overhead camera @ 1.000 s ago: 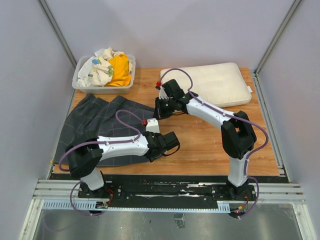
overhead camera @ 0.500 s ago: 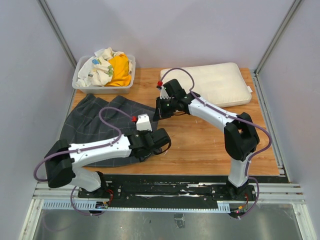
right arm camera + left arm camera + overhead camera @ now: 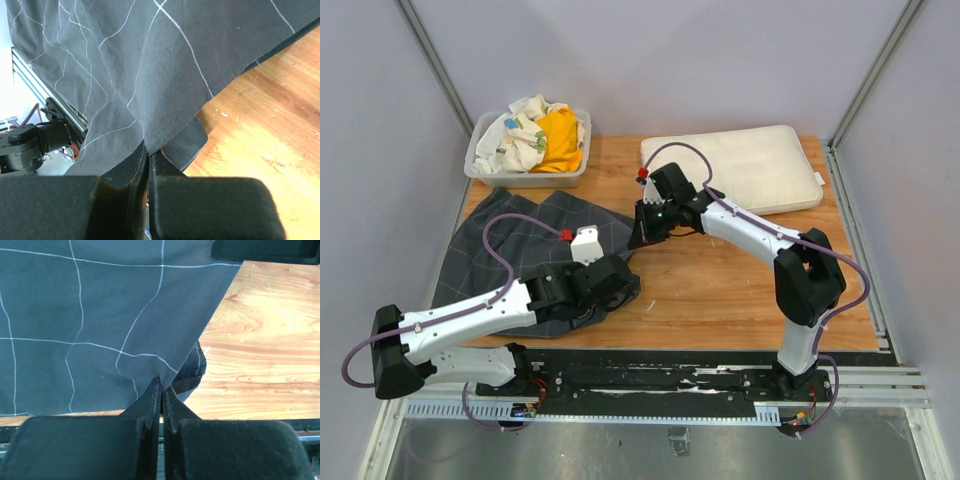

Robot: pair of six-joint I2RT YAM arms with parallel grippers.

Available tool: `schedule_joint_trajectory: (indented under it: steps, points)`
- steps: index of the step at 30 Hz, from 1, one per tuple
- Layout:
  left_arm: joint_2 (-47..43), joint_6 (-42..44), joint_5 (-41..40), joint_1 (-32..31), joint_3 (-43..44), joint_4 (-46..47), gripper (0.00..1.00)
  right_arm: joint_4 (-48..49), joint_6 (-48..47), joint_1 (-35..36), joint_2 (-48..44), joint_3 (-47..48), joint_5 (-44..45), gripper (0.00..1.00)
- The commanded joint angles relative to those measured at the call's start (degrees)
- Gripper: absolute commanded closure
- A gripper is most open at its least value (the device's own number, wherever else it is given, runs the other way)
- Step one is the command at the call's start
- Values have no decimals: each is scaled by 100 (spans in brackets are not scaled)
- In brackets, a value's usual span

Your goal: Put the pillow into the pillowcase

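The pillowcase (image 3: 510, 245) is dark charcoal cloth with thin light grid lines, spread on the left half of the wooden table. My left gripper (image 3: 620, 290) is shut on its near right corner, and the hem shows pinched between the fingertips in the left wrist view (image 3: 161, 382). My right gripper (image 3: 638, 238) is shut on the far right edge of the pillowcase (image 3: 125, 75), with the cloth pinched at the tips (image 3: 148, 151). The cream-white pillow (image 3: 740, 165) lies flat at the back right of the table, apart from both grippers.
A clear plastic bin (image 3: 485, 170) at the back left holds a white patterned cloth (image 3: 515, 135) and a yellow cloth (image 3: 560, 140). Grey walls close in the cell on three sides. Bare wood (image 3: 720, 290) lies between the pillowcase and the right arm's base.
My left arm has drawn back to the left and toward its base, pulling the pillowcase's near right corner with it. My right gripper has stayed nearly still on the far edge.
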Motion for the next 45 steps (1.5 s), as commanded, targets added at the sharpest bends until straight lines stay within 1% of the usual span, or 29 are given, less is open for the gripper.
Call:
schedule_joint_trajectory:
  steps: [1, 2, 3, 5, 7, 8, 11, 14, 17, 19, 22, 25, 28, 30, 34, 36, 38, 42, 45]
  points:
    - [-161, 190, 71, -43, -196, -193, 100, -49, 46, -42, -208, -81, 160, 97]
    - [-144, 200, 112, -39, -212, -149, 100, -51, 38, -42, -201, -86, 159, 93]
    - [-129, 204, 150, -38, -212, -114, 100, -65, 21, -45, -213, -98, 170, 85]
    - [-100, 249, 177, -40, -182, -56, 100, -77, -18, -51, -252, -161, 241, 77]
    - [-64, 334, 195, -46, -123, -13, 100, -76, -31, -87, -323, -274, 289, 56]
    - [-29, 375, 190, -45, -89, -3, 100, -79, -31, -123, -357, -313, 290, 50]
    - [25, 484, 239, -30, -19, 69, 100, -234, -75, -241, -490, -392, 339, 38]
    - [47, 661, 365, 56, 1, 217, 100, -500, -175, -414, -785, -523, 581, 30]
    - [-9, 884, 569, 243, -31, 458, 100, -724, -281, -707, -1067, -607, 1023, 24]
    - [-42, 1015, 673, 344, -51, 585, 100, -819, -331, -970, -1085, -528, 1323, 22]
    - [-31, 1230, 800, 439, -22, 646, 100, -994, -525, -1374, -756, 86, 1620, 21]
    - [-27, 1357, 861, 506, 10, 668, 100, -1390, -866, -1500, -119, 1120, 2296, 19]
    - [-25, 1444, 987, 566, 42, 776, 100, -2038, -1095, -1620, 754, 2457, 3034, 16]
    - [0, 1477, 1047, 586, 75, 813, 100, -2452, -1160, -1750, 1468, 3366, 3347, 14]
    - [39, 1533, 1129, 634, 80, 864, 100, -3040, -1243, -1987, 2643, 5008, 3525, 12]
    - [37, 1582, 1159, 675, 88, 877, 100, -3266, -1252, -2063, 3086, 5543, 3464, 10]
    - [29, 1605, 1169, 706, 85, 875, 100, -3177, -1278, -2081, 3245, 5558, 3393, 9]
    - [13, 1601, 1237, 770, 29, 897, 100, -2499, -1402, -2082, 3138, 4643, 3116, 0]
    - [-15, 1559, 1264, 780, -14, 913, 100, -2492, -1498, -2074, 3474, 4630, 2756, 2]
